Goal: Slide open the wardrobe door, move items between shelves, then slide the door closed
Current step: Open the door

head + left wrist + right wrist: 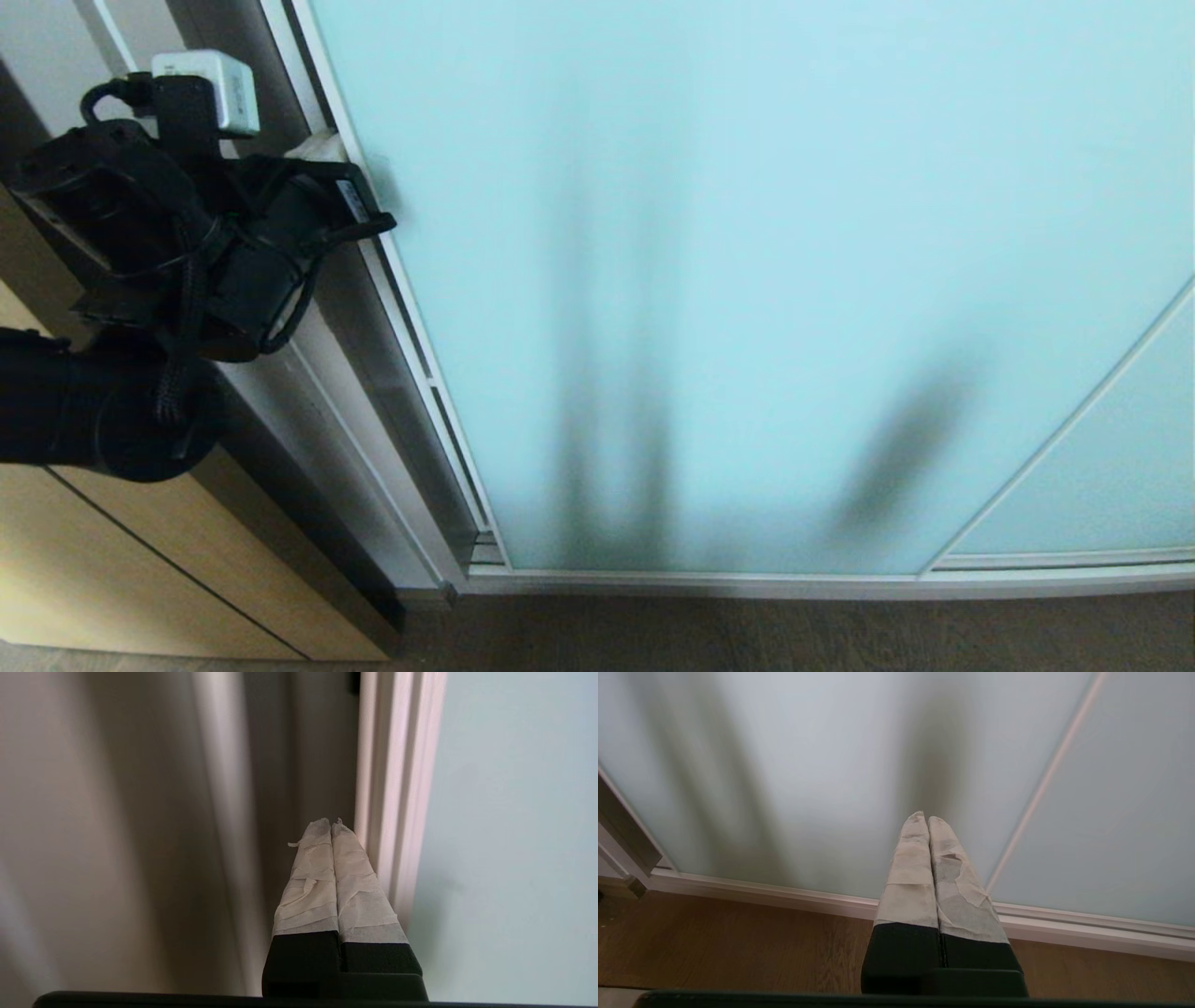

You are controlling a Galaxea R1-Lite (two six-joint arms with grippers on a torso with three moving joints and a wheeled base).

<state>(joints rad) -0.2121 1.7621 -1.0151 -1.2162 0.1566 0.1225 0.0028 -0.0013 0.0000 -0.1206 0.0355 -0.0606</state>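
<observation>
The sliding wardrobe door [747, 261], a frosted pale aqua pane in a thin silver frame, fills most of the head view and stands open a crack at its left edge. My left gripper [322, 147] is up at the door's left frame edge [397, 812]. Its taped fingers [355, 882] are pressed together, holding nothing, with the tips [331, 823] in the dark gap just beside the frame. My right gripper [928, 819] is shut and empty, hanging low in front of the glass [808, 765] near the floor. The items and the shelves are hidden behind the door.
A light wooden panel [140, 560] stands left of the wardrobe's grey side post [355, 448]. The door's bottom rail [747, 581] runs along the brown floor [747, 635]. A second glass panel [1102, 467] overlaps at the right.
</observation>
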